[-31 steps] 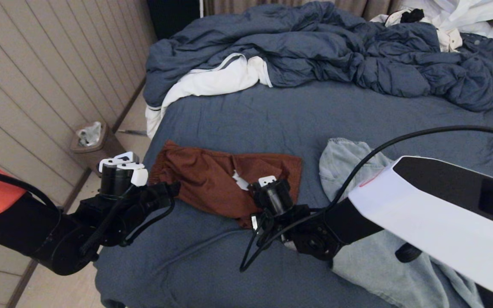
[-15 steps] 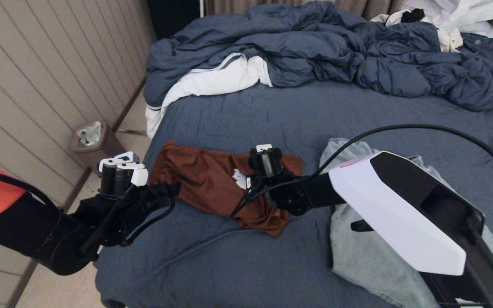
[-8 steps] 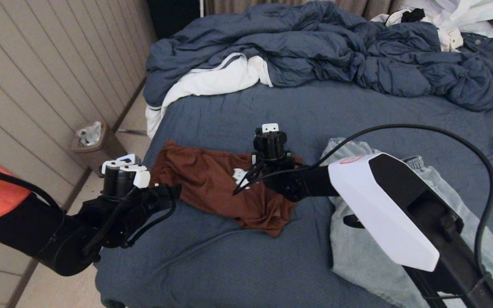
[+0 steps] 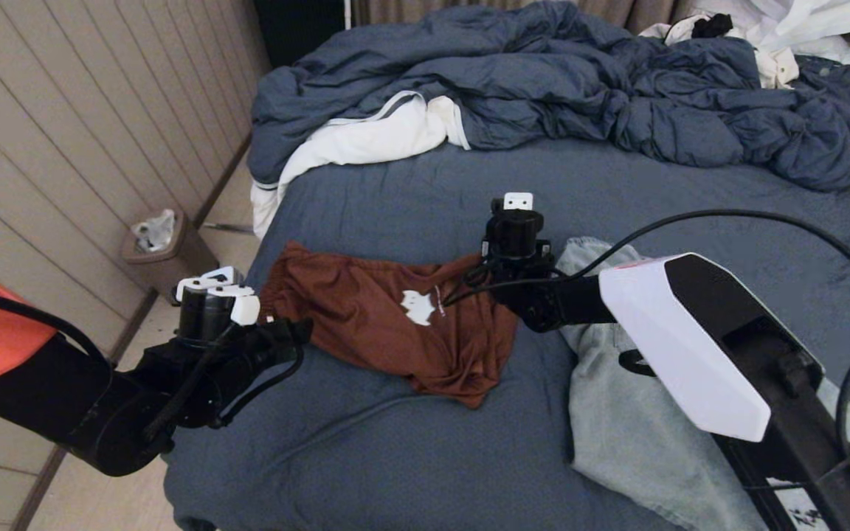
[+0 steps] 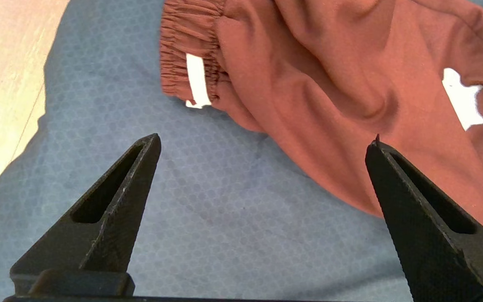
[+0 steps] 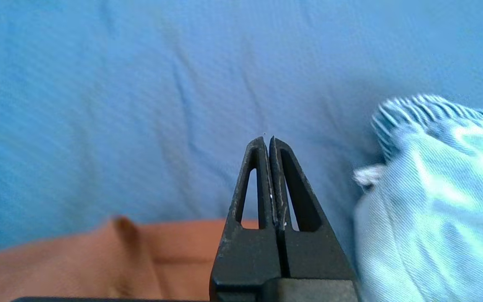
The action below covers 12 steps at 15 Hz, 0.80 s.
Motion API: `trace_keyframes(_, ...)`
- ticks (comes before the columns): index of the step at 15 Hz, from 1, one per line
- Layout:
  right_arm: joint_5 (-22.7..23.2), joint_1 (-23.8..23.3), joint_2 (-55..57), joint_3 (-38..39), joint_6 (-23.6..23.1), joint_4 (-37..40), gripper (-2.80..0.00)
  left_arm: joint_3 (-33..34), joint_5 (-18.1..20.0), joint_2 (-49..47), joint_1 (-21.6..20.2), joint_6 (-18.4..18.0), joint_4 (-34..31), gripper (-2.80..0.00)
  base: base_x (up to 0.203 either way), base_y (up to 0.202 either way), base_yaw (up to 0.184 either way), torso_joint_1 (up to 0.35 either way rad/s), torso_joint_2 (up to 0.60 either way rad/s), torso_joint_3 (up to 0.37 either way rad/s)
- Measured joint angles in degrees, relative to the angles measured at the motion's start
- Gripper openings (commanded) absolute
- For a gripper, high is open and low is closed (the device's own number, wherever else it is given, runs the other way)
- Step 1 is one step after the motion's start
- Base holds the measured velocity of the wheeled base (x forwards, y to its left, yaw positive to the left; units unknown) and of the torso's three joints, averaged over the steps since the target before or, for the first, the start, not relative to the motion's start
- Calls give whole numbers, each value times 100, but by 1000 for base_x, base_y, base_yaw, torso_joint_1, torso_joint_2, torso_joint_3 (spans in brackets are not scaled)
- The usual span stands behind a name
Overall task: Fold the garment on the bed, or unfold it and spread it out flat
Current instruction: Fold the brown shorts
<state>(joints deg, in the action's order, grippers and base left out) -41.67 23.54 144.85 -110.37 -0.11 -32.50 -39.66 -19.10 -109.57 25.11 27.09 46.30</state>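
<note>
The garment, rust-brown shorts [image 4: 366, 317] with a white logo [image 4: 417, 307], lies crumpled on the bed's blue sheet [image 4: 410, 206]. Their elastic waistband [image 5: 189, 63] points to the bed's left edge. My left gripper [image 5: 264, 142] hovers open over bare sheet just in front of the waistband end, holding nothing. My right gripper [image 6: 268, 140] is shut and empty. It hangs over the sheet past the shorts' far right corner, between the shorts [image 6: 99, 260] and the jeans [image 6: 434, 201]. In the head view its fingers are hidden.
Light-blue jeans [image 4: 631, 413] lie to the right of the shorts, partly under my right arm. A bunched blue duvet [image 4: 543, 81] with white lining [image 4: 366, 140] fills the far side. White clothes [image 4: 786, 29] lie at the back right. A waste bin [image 4: 159, 247] stands by the panelled wall on the left.
My right arm has swept away from me and rightward across the shorts to their far right corner, uncovering the white logo; the shorts' right part has shifted. The left arm has barely moved.
</note>
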Motion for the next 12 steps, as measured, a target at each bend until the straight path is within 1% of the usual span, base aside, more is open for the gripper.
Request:
trace_keyframes(1,116,-1,-145,294,-3,30,-280,2,-1,0,2,0,1,0,0,0,0,0,0,0)
trace_keyframes(3,575,10,-579,994,21,146,-280,5,0,19,0,-7,0,0,0,0,0,0,0,0)
trace_keyframes(4,803,13,-850,1304,90,343,-280,5,4,56,2,-7,0,0,0,0,0,0,0,0)
trace_keyframes(5,1020,13,-1135,1558,260,652,-280,5,61,122,-1,-5,-18,0,0,0,0,0,0,0)
trace_keyframes(6,1284,16,-1405,1755,516,1042,-280,7,242,209,-42,2,-74,0,0,0,0,0,0,0)
trace_keyframes(8,2116,-84,-1906,2058,1279,2104,-280,35,750,431,-201,8,-320,0,0,0,0,0,0,0)
trace_keyframes(9,2529,-171,-2050,2169,1651,2580,-280,35,902,517,-282,6,-468,0,0,0,0,0,0,0)
trace_keyframes(10,2764,-221,-2104,2264,1861,2868,-280,23,985,562,-347,6,-508,0,0,0,0,0,0,0)
trace_keyframes(11,2839,-232,-2092,2336,1931,2972,0,7,1042,577,-404,9,-513,0,0,0,0,0,0,0)
trace_keyframes(12,2858,-227,-2042,2371,1953,2976,0,2,1046,577,-435,9,-518,0,0,0,0,0,0,0)
